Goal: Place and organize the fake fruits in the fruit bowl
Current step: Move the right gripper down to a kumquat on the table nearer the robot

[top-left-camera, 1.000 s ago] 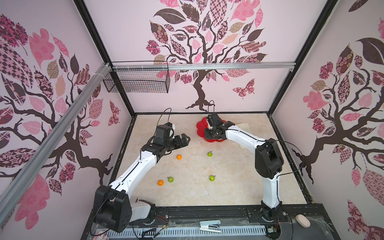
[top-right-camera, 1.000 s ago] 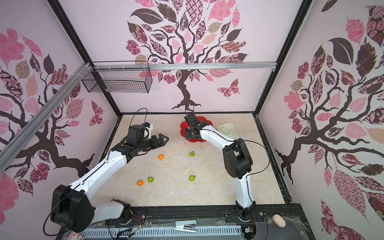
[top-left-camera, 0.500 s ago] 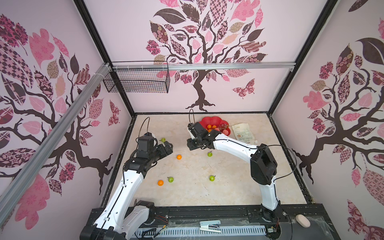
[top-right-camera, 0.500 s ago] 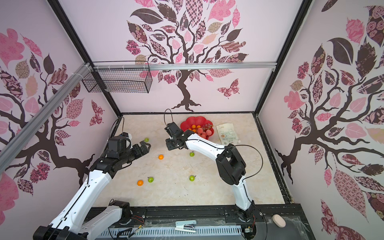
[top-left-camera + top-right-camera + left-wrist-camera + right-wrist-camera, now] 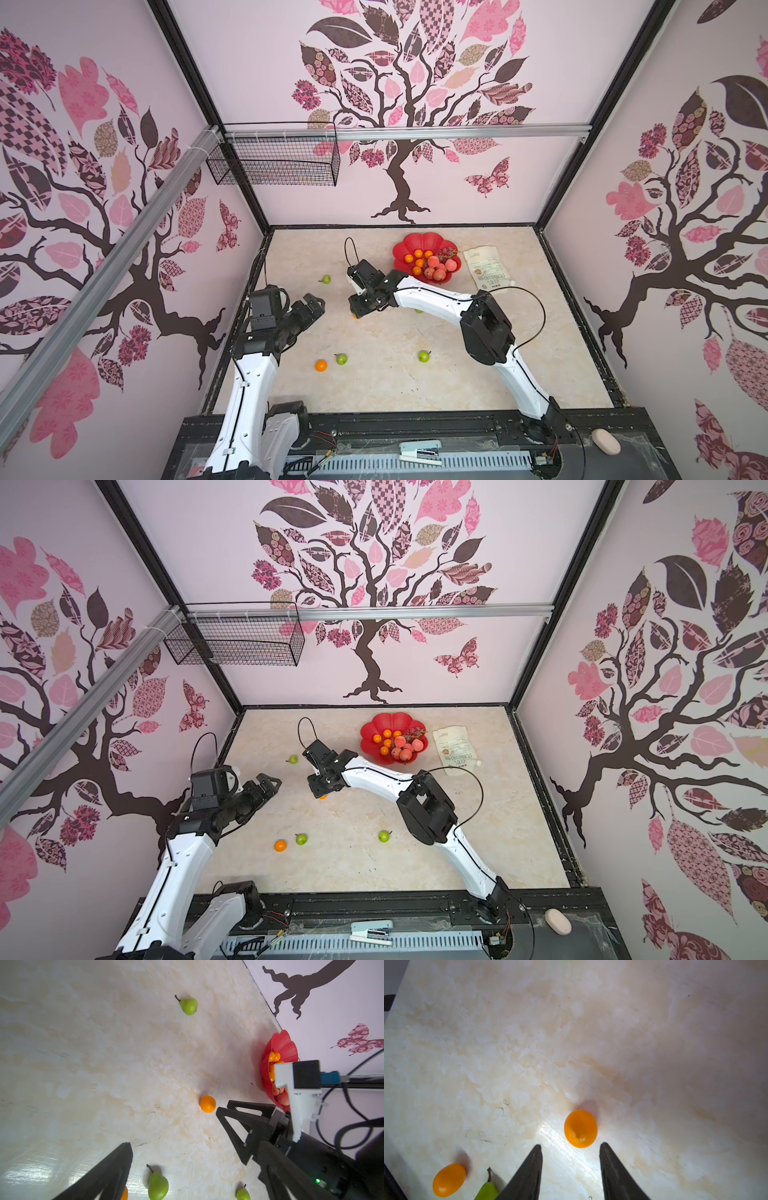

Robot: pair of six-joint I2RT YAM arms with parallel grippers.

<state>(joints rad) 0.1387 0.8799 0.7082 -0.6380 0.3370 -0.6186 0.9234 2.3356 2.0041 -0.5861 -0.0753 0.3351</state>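
Top views overhead, wrists low — tabletop [image 5: 374,386] seemingly shared

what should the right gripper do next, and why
Probably ease the right gripper forward and down until its jaws straddle the orange. The jaws stand open and empty, and the orange lies on the table just ahead of them, not yet between them.

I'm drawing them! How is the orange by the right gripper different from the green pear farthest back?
The orange is round and stemless; the green pear tapers to a dark stem. The orange sits just before the right gripper; the green pear lies alone. Both rest on the table, outside the fruit bowl.
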